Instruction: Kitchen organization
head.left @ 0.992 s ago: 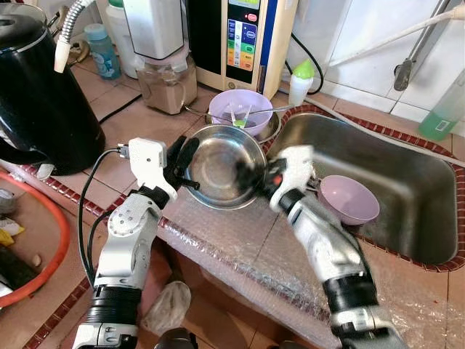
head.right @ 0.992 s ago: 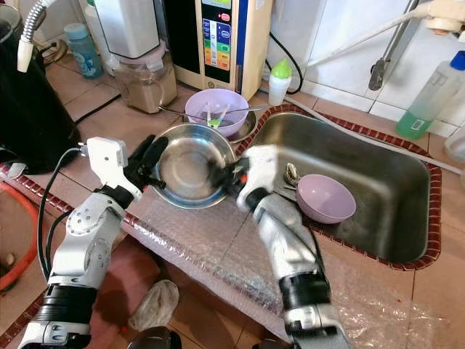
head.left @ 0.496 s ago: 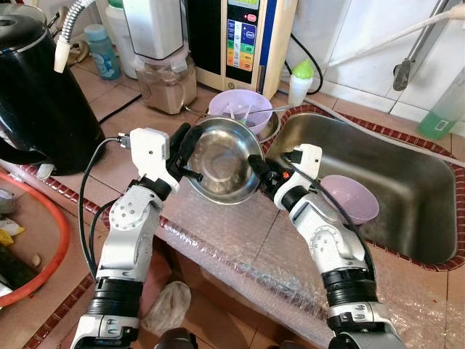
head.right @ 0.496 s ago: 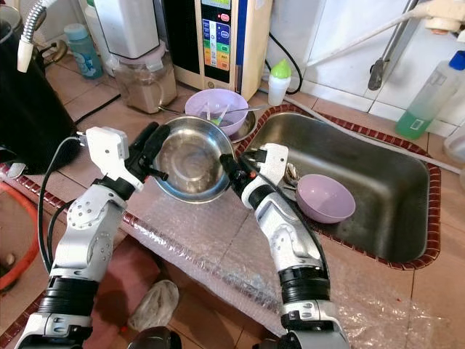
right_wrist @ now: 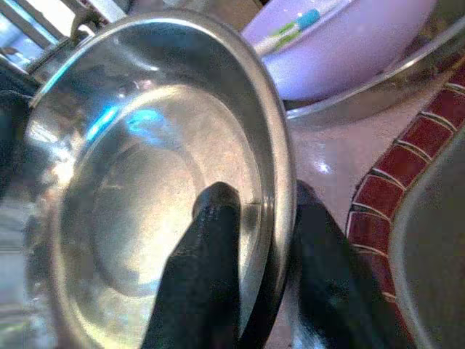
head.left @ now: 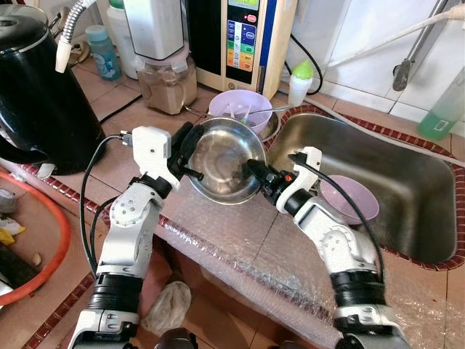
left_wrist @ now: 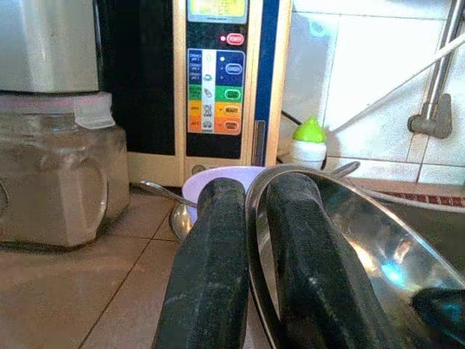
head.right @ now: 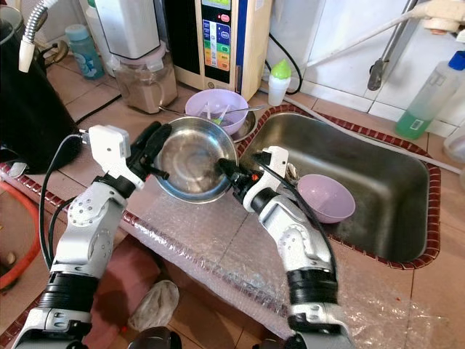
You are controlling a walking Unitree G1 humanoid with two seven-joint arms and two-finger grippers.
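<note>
Together we hold the steel bowl [head.left: 227, 161] tilted just left of the sink [head.left: 407, 211]: our left gripper [head.left: 185, 149] and right gripper [head.left: 256, 172] each pinch opposite rims, likely sharing its weight for carrying.

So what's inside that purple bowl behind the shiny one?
The purple bowl behind the steel bowl holds a few light sticks, one green-tipped, probably utensils. Its front is covered by the steel bowl, held by the left gripper and right gripper.
</note>
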